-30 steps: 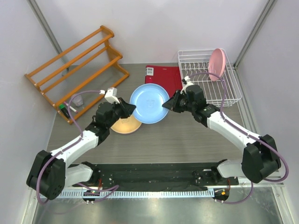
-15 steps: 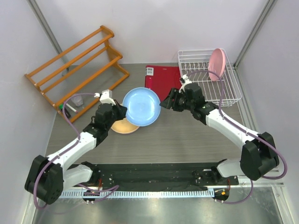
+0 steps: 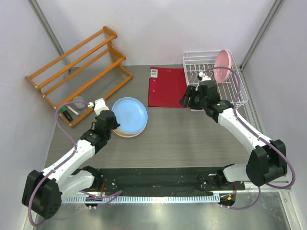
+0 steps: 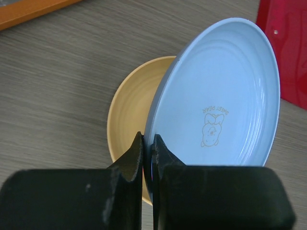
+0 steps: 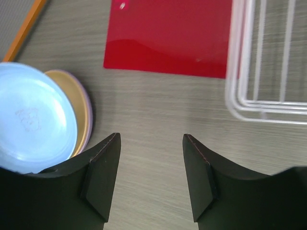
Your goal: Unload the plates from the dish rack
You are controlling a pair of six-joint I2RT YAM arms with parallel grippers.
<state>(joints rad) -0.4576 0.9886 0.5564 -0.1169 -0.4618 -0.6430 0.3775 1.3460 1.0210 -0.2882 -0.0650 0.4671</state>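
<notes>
The left fingers (image 4: 130,160) press together on the near rim of the light blue plate (image 4: 220,105), one on each face, so the left gripper (image 4: 147,143) is pinching it. The plate is tilted, its far edge toward 1 o'clock in the wrist view, and it hangs over the orange-yellow plate (image 4: 132,112), which lies flat. Whether the blue rim touches the yellow one I cannot tell from these views. A lilac plate (image 5: 90,112) shows as a thin rim beneath the yellow one. I judge three of the four plates are out, gathered left of the table's (image 3: 182,139) middle.

Only the pink plate (image 3: 223,66) stands in the dish rack (image 3: 240,96), on edge in the far right part, its rim line running roughly 12 to 6 o'clock in the overhead view.

The right gripper (image 5: 151,138) hangs over bare table just beside the rack's near left corner, fingers spread wide with nothing between them. From it the pink plate lies near, at about 1 o'clock. From the left gripper it is well apart, at about 2 o'clock. The right arm is the nearer one. It would likely need to clear the rack wall and close across the plate's thin edge.

A red mat (image 3: 165,88) lies left of the dish rack, and an orange wooden rack (image 3: 76,64) stands at the far left.
</notes>
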